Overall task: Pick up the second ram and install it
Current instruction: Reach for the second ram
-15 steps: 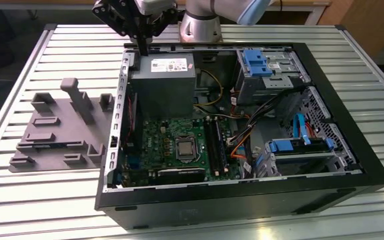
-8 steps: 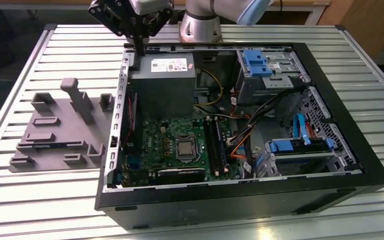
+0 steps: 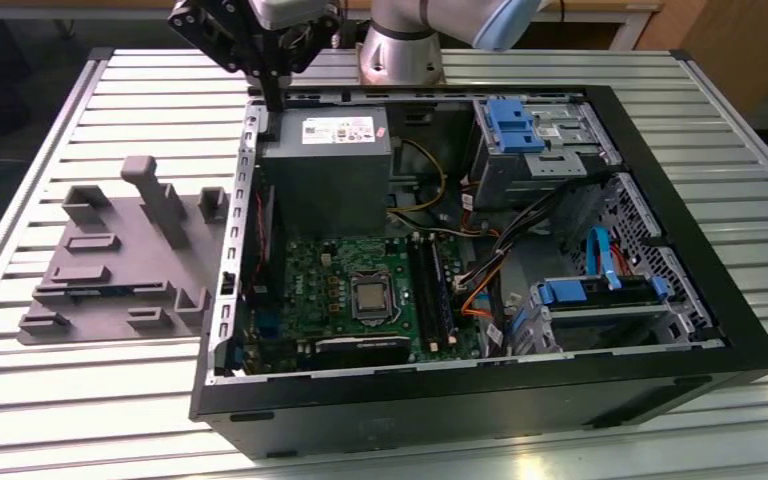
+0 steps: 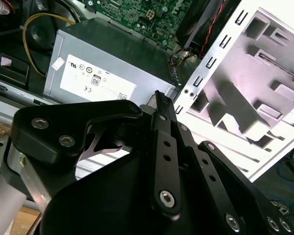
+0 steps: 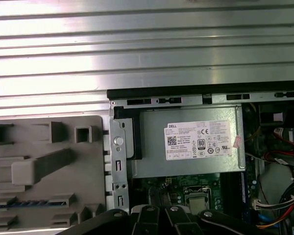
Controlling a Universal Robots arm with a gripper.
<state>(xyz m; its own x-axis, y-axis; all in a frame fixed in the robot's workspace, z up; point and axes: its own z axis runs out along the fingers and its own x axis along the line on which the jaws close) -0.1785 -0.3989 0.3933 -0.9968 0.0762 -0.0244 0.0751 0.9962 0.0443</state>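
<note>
Pick-up had not begun: the gripper [image 3: 273, 100] hung above the power supply [image 3: 324, 165], fingers [image 4: 162, 132] pressed together on nothing, while the second ram [image 5: 32, 203] lay in the grey tray [image 3: 117, 250] beside the case [image 3: 491, 415], so grasping it would need fingers parted along its length

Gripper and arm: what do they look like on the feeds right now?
The gripper is matte black, built of flat linkage bars pinned together with silver screw heads; a wider, rounded black plate carries two more screws. The arm has a silver-grey cylindrical joint housing with a light blue end cap.
</note>
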